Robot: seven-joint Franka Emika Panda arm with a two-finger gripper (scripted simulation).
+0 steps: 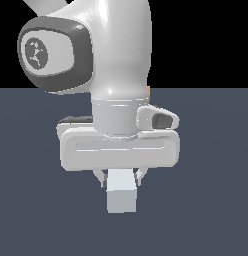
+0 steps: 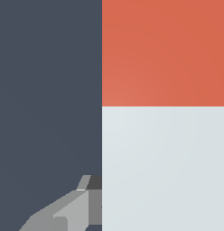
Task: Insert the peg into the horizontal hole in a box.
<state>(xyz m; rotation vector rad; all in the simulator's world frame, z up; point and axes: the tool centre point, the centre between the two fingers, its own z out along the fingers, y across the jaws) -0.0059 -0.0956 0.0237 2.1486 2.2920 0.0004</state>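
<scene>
The peg (image 1: 121,196) hangs below my gripper (image 1: 121,181), its pale square end facing the exterior view. Grey fingers (image 1: 101,178) flank it on both sides, so the gripper is shut on the peg. In the wrist view the peg fills much of the picture, with its pale section (image 2: 163,171) near the hand and its red-orange section (image 2: 163,52) beyond. One grey finger (image 2: 71,210) shows beside it. A thin tan-orange sliver (image 1: 148,90) of the box peeks past the arm's edge. The rest of the box and the hole are hidden behind the arm.
The white arm (image 1: 116,50) fills the upper middle of the exterior view and blocks what lies behind it. A flat dark blue-grey floor (image 1: 216,210) spreads around and below the gripper.
</scene>
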